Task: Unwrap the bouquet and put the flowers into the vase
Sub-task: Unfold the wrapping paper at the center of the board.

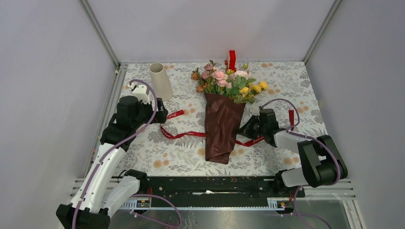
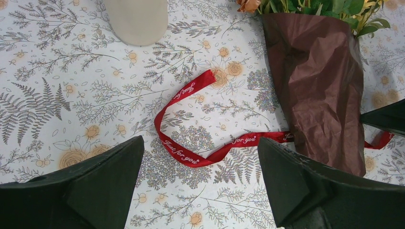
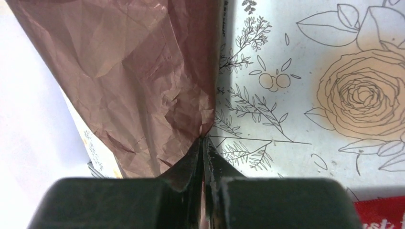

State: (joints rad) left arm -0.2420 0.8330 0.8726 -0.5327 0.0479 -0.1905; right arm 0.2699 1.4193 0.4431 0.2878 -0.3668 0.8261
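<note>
The bouquet (image 1: 223, 102) lies flat in the middle of the desk (image 1: 286, 86). Its flowers (image 1: 229, 81) point to the back wall. Dark red paper (image 1: 222, 129) wraps the lower part. The right hand (image 3: 203, 141) is squeezed tight on the right edge of the paper, low by the desk. The left hand (image 2: 200, 148) is wide apart and holds nothing. It hangs over a red ribbon (image 2: 191, 160) that reaches the paper. The vase (image 1: 160, 81) stands up at the back left, well apart from the bouquet.

gap between vase (image 1: 160, 81) and bouquet (image 1: 224, 121), red ribbon (image 1: 184, 135) looped across tablecloth (image 1: 184, 93)
</note>
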